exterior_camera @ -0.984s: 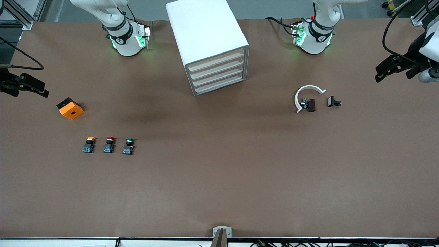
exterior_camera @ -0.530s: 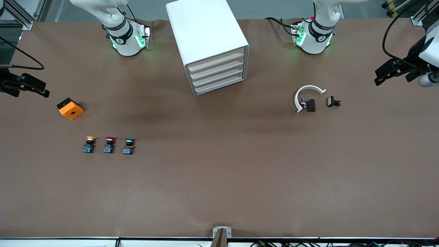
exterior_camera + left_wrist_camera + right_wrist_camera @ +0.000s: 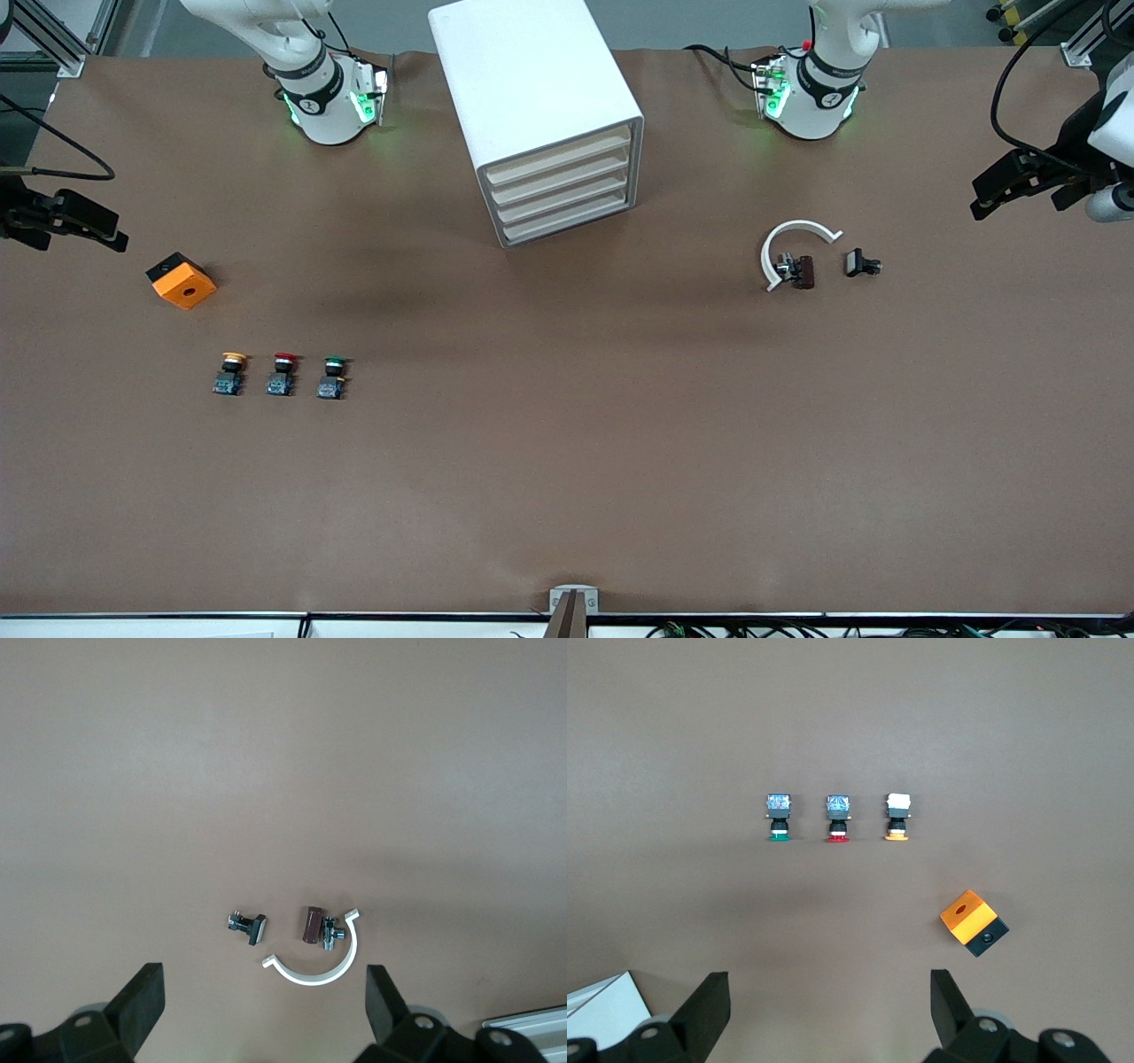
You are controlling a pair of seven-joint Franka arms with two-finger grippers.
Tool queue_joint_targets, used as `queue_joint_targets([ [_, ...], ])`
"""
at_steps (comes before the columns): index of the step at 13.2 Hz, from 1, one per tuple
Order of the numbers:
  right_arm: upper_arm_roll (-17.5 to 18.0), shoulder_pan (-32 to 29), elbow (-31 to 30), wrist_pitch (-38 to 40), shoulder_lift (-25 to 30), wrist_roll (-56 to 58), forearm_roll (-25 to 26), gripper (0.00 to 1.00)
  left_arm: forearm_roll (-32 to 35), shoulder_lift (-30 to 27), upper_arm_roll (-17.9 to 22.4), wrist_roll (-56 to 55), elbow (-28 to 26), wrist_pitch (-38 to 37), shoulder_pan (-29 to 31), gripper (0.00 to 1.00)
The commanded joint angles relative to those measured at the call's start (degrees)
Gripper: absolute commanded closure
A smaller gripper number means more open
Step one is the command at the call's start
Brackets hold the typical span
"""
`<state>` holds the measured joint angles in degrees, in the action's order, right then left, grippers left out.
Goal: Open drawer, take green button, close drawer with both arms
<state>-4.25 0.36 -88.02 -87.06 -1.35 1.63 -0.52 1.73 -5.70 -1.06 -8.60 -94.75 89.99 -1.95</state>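
2 pincers spread wide, empty | left pincer (image 3: 261, 1014) over table end | right pincer (image 3: 830, 1010) likewise

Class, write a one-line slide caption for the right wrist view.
Open right gripper over green button, red button and yellow button.

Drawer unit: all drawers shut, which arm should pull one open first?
Either, marginally. The drawer unit sits midway between the bases, all four drawers shut. Left gripper and right gripper both hang open at the table's ends. The green button lies at the right arm's end, so left could pull.
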Motion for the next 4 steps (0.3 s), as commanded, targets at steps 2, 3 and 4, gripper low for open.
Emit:
queue_joint_targets([
  [2,0.2,0.1,1.4,0.5,-0.7,0.5,1.3,0.0,-0.9,2.0,0.2,1.0,3.0,-1.4,-0.5,0.0],
  [3,0.2,0.1,1.4,0.5,-0.7,0.5,1.3,0.0,-0.9,2.3,0.2,1.0,3.4,-1.5,-0.5,0.0],
  [4,0.2,0.1,1.4,0.5,-0.7,0.5,1.3,0.0,-0.9,2.8,0.2,1.1,3.5,-1.4,-0.6,0.0],
])
